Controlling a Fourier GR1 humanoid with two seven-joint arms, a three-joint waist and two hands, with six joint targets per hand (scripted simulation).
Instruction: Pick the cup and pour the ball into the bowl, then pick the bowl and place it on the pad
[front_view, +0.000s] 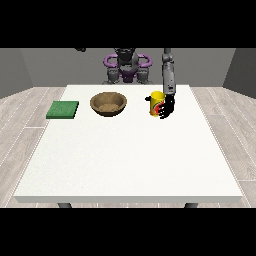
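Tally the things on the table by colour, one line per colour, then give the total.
Yellow: 1, the cup, with the robot hand at the view's right against it
Brown: 1, the bowl
Green: 1, the pad
Total: 3
No ball shows from this view.

open table (125, 160) lies between cup (156, 102) and bowl (108, 104); pad (63, 109) stands apart.

Ball not visible, possibly hidden inside the yellow cup (156, 101). Cup's right side partly covered by the hand at the view's right (166, 107). Other hand just in view at the top edge, left of centre.
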